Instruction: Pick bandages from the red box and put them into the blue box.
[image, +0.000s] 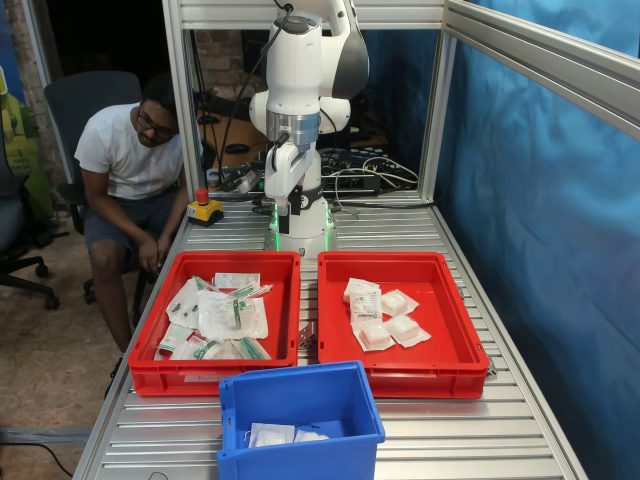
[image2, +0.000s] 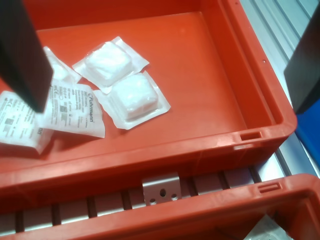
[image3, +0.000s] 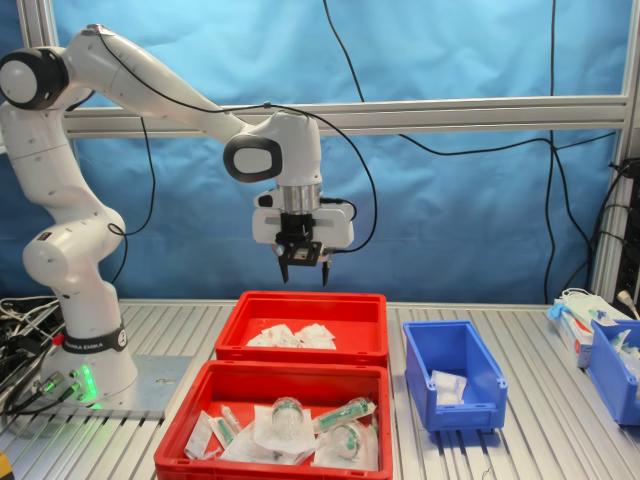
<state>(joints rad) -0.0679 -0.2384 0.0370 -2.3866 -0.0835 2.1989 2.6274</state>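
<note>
The red box (image: 396, 377) holds several white bandages (image: 388, 318) on the first exterior view's right; in the second exterior view it is the far tray (image3: 300, 353). In the wrist view, two puffy square bandages (image2: 134, 96) lie beside flat printed packets (image2: 70, 107) on its floor (image2: 200, 75). My gripper (image3: 303, 270) hangs open and empty well above this tray; its dark fingers (image2: 22, 55) frame the wrist view. The blue box (image: 300, 400) (image3: 455, 410) stands beside the trays and holds white packets (image: 275, 434).
A second red tray (image: 215, 376) (image3: 280, 372) with green-printed wrappers sits next to the red box. A person (image: 130, 165) sits behind the table's far left corner, near a red stop button (image: 204, 208). Another blue bin (image3: 615, 365) stands at the second exterior view's right.
</note>
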